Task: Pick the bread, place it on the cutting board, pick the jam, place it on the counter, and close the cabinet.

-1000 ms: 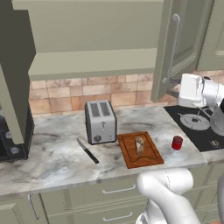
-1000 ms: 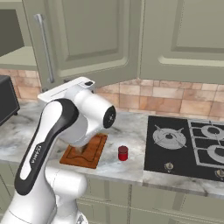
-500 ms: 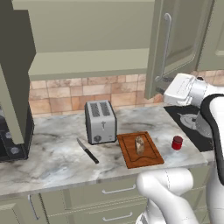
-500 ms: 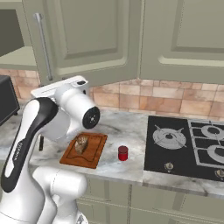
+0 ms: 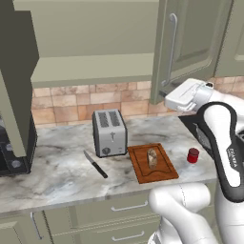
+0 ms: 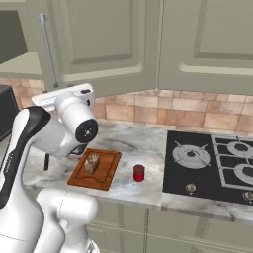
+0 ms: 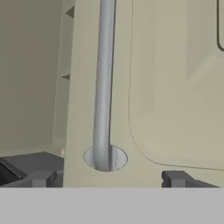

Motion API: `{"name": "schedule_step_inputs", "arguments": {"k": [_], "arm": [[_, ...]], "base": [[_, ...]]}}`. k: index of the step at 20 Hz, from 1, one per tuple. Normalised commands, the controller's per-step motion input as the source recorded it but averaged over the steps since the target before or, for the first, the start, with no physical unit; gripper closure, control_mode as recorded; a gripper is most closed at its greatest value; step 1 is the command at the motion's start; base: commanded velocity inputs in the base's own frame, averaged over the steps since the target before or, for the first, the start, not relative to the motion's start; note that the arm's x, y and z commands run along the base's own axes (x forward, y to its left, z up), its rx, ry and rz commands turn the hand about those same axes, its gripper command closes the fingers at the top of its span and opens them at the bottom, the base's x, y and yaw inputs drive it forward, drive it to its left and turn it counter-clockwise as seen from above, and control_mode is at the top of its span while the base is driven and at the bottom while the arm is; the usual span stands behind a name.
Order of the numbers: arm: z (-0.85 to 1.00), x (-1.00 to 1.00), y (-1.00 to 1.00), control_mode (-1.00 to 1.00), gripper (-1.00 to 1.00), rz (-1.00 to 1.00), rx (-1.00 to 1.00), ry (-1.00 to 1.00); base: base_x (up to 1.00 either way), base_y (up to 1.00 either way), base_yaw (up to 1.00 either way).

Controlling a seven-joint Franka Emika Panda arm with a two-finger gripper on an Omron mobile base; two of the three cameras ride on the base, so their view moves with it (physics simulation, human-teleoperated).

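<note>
The bread lies on the cutting board, also seen from the right as the bread on the cutting board. The jam stands on the counter just right of the board; the jam sits between board and stovetop. The cabinet stands open, its right door swung out. My gripper is at that door's lower edge. In the hand view my gripper is open, its fingertips on either side of the foot of the silver handle, holding nothing.
A toaster stands left of the board, with a knife lying in front of it. A black appliance sits at the far left under the open left door. The black stovetop lies right of the jam.
The arm has swung left with the hand still by the lower end of the right cabinet door's handle, bringing the door partway closed. Bread, board and jam have not moved.
</note>
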Motion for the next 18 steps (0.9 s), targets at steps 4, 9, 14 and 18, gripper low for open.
{"name": "schedule_step_inputs", "arguments": {"k": [4, 9, 14, 18], "arm": [[-0.02, 0.28, 0.07, -1.0, -1.0, -0.07, 0.0, 0.0], [-0.02, 0.31, 0.01, -1.0, -1.0, -0.05, 0.0, 0.0], [-0.03, 0.32, 0.0, -1.0, -1.0, -0.03, 0.0, 0.0], [-0.04, 0.31, 0.0, -1.0, -1.0, -0.03, 0.0, 0.0]], "base": [[0.0, 0.0, 0.0], [0.0, 0.0, 0.0], [0.0, 0.0, 0.0], [0.0, 0.0, 0.0]]}}
